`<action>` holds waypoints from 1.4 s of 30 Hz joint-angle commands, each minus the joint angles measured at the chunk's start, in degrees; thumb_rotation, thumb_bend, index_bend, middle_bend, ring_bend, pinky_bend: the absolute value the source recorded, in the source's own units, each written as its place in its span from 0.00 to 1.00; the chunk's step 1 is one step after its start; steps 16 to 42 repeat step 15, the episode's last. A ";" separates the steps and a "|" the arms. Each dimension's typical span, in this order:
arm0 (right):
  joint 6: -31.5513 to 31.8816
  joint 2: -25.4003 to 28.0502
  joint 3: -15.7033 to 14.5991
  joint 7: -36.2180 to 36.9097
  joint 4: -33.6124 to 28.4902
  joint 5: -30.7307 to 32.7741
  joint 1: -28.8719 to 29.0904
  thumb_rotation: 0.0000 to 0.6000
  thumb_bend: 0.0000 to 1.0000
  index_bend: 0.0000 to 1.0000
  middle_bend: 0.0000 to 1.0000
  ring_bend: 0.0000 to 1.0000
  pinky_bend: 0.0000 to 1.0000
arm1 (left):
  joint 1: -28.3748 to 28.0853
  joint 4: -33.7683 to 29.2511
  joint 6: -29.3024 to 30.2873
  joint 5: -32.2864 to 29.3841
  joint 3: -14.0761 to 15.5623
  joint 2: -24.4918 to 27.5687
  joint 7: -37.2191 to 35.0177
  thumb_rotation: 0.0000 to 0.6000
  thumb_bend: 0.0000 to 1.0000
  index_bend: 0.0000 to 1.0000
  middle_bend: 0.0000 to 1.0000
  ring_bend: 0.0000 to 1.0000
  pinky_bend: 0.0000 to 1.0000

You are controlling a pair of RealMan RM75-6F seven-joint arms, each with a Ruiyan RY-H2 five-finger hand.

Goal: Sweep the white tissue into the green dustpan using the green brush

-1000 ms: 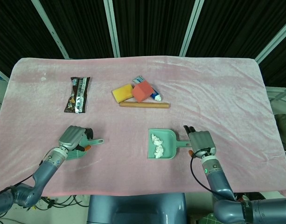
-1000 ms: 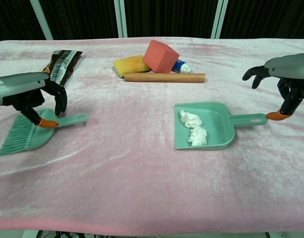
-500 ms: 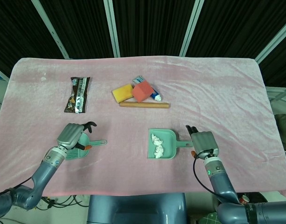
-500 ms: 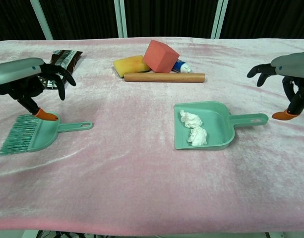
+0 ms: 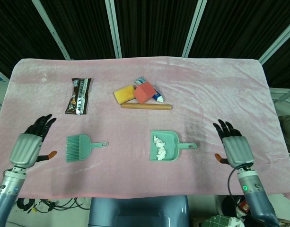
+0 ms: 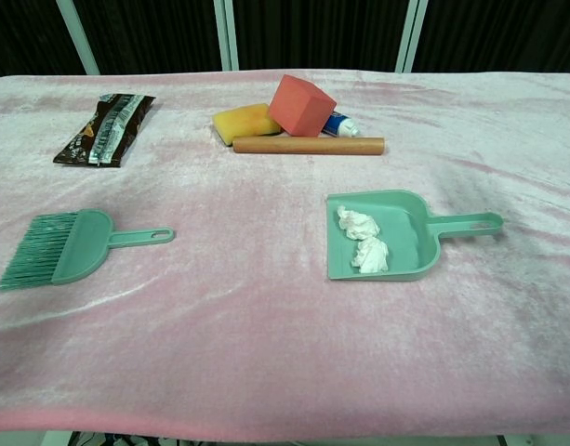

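Tissue sits in two crumpled white lumps inside the green dustpan, whose handle points toward the robot's right. Well apart on the pink cloth, the green brush lies flat, bristles pointing away from the pan. Both hands hang off to the sides, touching nothing: left hand with fingers spread wide, right hand likewise fanned open. Further back, a yellow sponge, red cube and wooden rod cluster together, a snack wrapper apart to the left.
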 commanded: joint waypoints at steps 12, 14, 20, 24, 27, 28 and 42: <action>10.12 1.22 0.05 16.75 12.15 -9.05 -15.39 1.00 0.14 0.00 0.00 0.00 0.18 | 11.83 9.16 12.71 0.56 0.59 1.21 -9.24 1.00 0.00 0.00 0.00 0.00 0.02; 10.57 0.64 1.15 19.06 13.02 -8.27 -16.69 1.00 0.13 0.00 0.00 0.00 0.18 | 12.42 9.85 12.77 -0.50 -0.20 1.21 -10.35 1.00 0.00 0.00 0.00 0.00 0.01; 10.58 0.42 1.57 19.62 13.48 -8.05 -17.15 1.00 0.13 0.00 0.00 0.00 0.18 | 12.65 9.93 12.72 -1.16 -0.71 1.24 -10.93 1.00 0.00 0.00 0.00 0.00 0.01; 10.58 0.42 1.57 19.62 13.48 -8.05 -17.15 1.00 0.13 0.00 0.00 0.00 0.18 | 12.65 9.93 12.72 -1.16 -0.71 1.24 -10.93 1.00 0.00 0.00 0.00 0.00 0.01; 10.58 0.42 1.57 19.62 13.48 -8.05 -17.15 1.00 0.13 0.00 0.00 0.00 0.18 | 12.65 9.93 12.72 -1.16 -0.71 1.24 -10.93 1.00 0.00 0.00 0.00 0.00 0.01; 10.58 0.42 1.57 19.62 13.48 -8.05 -17.15 1.00 0.13 0.00 0.00 0.00 0.18 | 12.65 9.93 12.72 -1.16 -0.71 1.24 -10.93 1.00 0.00 0.00 0.00 0.00 0.01; 10.58 0.42 1.57 19.62 13.48 -8.05 -17.15 1.00 0.13 0.00 0.00 0.00 0.18 | 12.65 9.93 12.72 -1.16 -0.71 1.24 -10.93 1.00 0.00 0.00 0.00 0.00 0.01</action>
